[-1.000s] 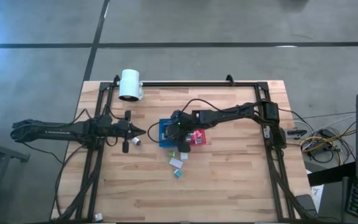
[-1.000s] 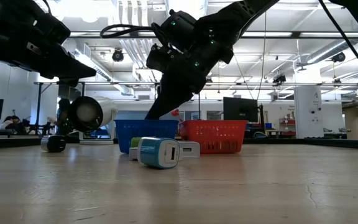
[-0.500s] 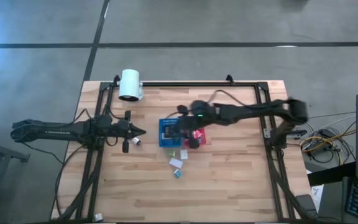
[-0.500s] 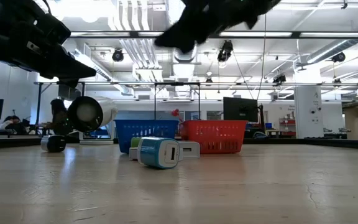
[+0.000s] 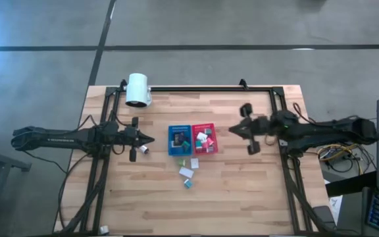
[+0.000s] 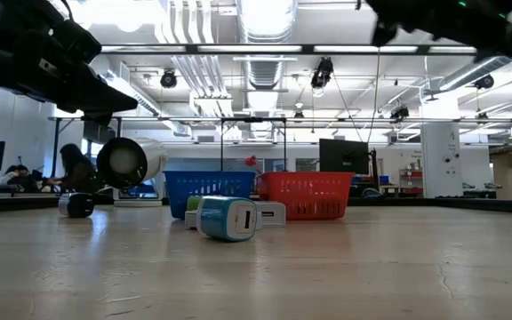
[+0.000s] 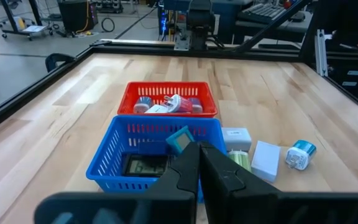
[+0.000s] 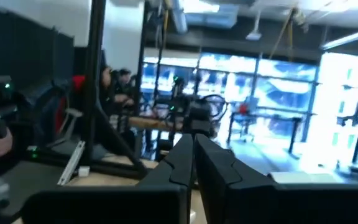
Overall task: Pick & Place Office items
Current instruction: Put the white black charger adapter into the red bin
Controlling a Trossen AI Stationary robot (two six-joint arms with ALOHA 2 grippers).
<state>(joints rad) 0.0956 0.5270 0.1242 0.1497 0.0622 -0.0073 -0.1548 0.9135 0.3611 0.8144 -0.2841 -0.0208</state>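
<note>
Right gripper (image 5: 234, 130) shut on nothing, fingers pressed together, raised above the table right of the red tray (image 5: 203, 139), pointing toward it. Left gripper (image 5: 150, 139) likewise shut and empty, poised left of the blue tray (image 5: 178, 140), tip aimed at it, one small dark-and-white item (image 5: 142, 150) just beside the tip. Two perforated trays side by side, touching, mid-table. In the red one, a jumble of white, pink and teal pieces, count unclear; in the blue one, a flat black block (image 7: 143, 167) lying along the floor and a teal piece (image 7: 180, 139) propped on edge. Four loose items in front of the trays: a white block (image 7: 236, 137), a pale green one (image 7: 239, 160) partly hidden behind the left fingers, a flat white box (image 7: 266, 158), and a teal-and-white adapter (image 6: 227, 218) lying on its side, long axis across the table. White cylinder (image 5: 137, 89) at the far left corner.
</note>
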